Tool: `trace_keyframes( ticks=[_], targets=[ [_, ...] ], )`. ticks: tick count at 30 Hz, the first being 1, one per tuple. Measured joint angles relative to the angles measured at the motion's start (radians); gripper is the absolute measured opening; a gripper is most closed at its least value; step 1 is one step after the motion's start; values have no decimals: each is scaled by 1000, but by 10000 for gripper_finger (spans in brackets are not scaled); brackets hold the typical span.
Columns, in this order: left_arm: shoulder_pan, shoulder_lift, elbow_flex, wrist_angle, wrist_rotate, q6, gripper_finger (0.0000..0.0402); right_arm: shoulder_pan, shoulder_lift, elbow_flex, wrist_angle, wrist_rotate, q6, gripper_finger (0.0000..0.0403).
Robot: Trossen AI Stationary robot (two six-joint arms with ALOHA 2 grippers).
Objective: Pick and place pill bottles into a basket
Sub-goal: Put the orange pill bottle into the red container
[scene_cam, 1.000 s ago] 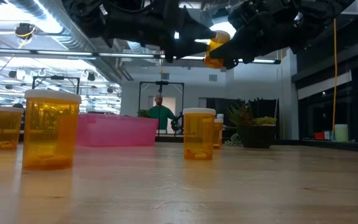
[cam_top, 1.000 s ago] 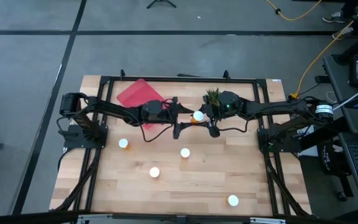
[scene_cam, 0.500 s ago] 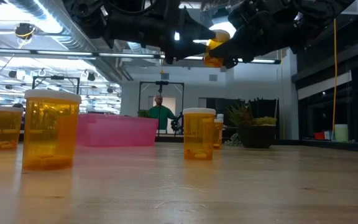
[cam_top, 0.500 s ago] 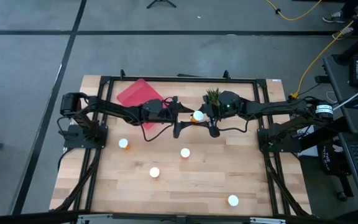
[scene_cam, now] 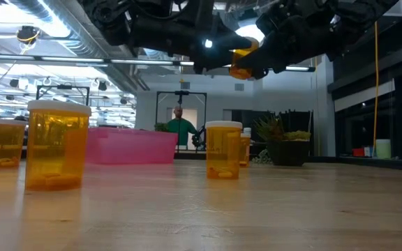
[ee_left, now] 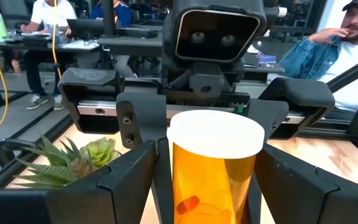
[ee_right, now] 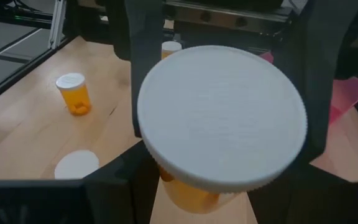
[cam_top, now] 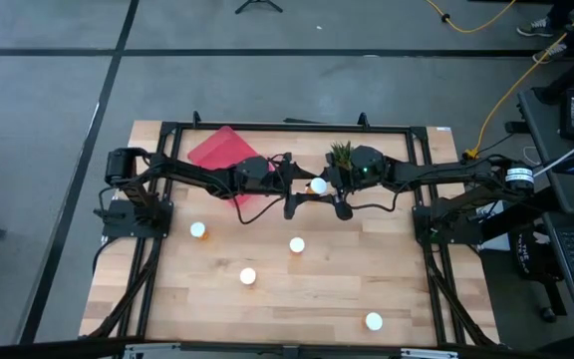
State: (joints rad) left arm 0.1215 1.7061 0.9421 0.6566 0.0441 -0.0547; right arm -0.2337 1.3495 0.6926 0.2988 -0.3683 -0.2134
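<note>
Right claw [cam_top: 325, 185]: clamped on a pill bottle [cam_top: 318, 185], raised in the air above the middle of the table [cam_top: 367, 269], toward its far side. White cap facing up in the high view, orange body below it in the low view, well clear of the wood. In the right wrist view, cap filling the space between that claw's own dark fingers [ee_right: 328, 74].

Left claw [cam_top: 305, 188]: spread wide, set nose to nose with the right one, one finger [ee_left: 120, 183] on each side of the same bottle, very close to its orange wall. Contact there impossible to judge. Both arms stretched in from their own sides and meeting at the centre.

Just behind the meeting point, at the far edge: a small green potted plant [cam_top: 342, 153]. To the left of that, under the left arm: the red basket [cam_top: 217, 152], lying flat, with nothing seen on its visible part.

Farther out, four more pill bottles standing upright on the wood: one near the left side [cam_top: 198, 229], one at the centre [cam_top: 296, 244], one toward the front [cam_top: 248, 276], one at the front right [cam_top: 374, 321], all well apart from the basket.
</note>
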Motion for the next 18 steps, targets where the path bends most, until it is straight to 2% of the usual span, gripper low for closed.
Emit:
trace_keyframes(
  ticks=[8, 18],
  targets=[
    [-1, 0, 0, -3, 0, 0, 257, 0, 0, 0, 1, 0, 0, 197],
    [-8, 0, 0, -9, 1, 34, 224, 0, 0, 0, 3, 0, -1, 197]
  ],
)
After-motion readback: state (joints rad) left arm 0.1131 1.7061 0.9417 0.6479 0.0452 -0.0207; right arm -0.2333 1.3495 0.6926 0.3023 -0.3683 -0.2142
